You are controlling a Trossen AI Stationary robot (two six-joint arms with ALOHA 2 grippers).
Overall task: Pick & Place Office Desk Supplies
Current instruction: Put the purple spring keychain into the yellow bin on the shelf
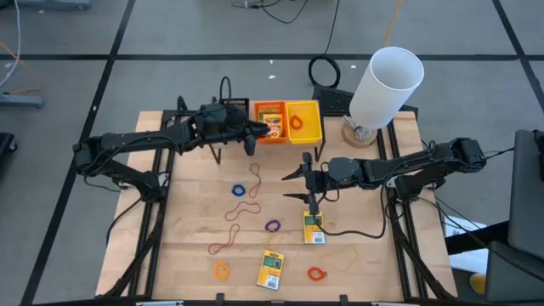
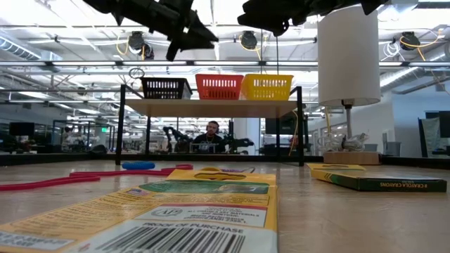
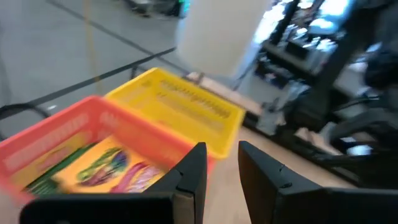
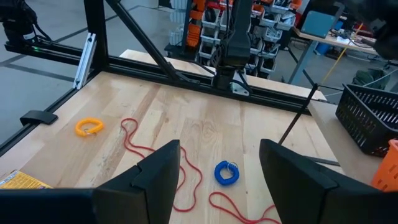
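My left gripper (image 1: 257, 132) (image 3: 222, 165) hovers at the near edge of the orange bin (image 1: 270, 121), open by a narrow gap and empty. One yellow pack (image 3: 102, 165) lies inside that bin. An orange rubber band (image 1: 297, 121) lies in the yellow bin (image 1: 304, 121). My right gripper (image 1: 295, 185) (image 4: 217, 168) is half open and empty above the table's middle. Two more yellow packs (image 1: 314, 228) (image 1: 271, 269) lie flat on the table. A blue loop (image 1: 240, 189) (image 4: 226, 173), a long red loop (image 1: 242, 209), a purple loop (image 1: 272, 226) and orange loops (image 1: 222, 270) (image 1: 316, 274) lie scattered.
A black bin (image 1: 236, 109) stands left of the orange one on a raised shelf (image 2: 211, 107) at the far edge. The big white cylinder (image 1: 385, 85) stands at the far right corner. A brown loop (image 1: 225, 246) lies near the front. A person (image 2: 211, 137) sits beyond the table.
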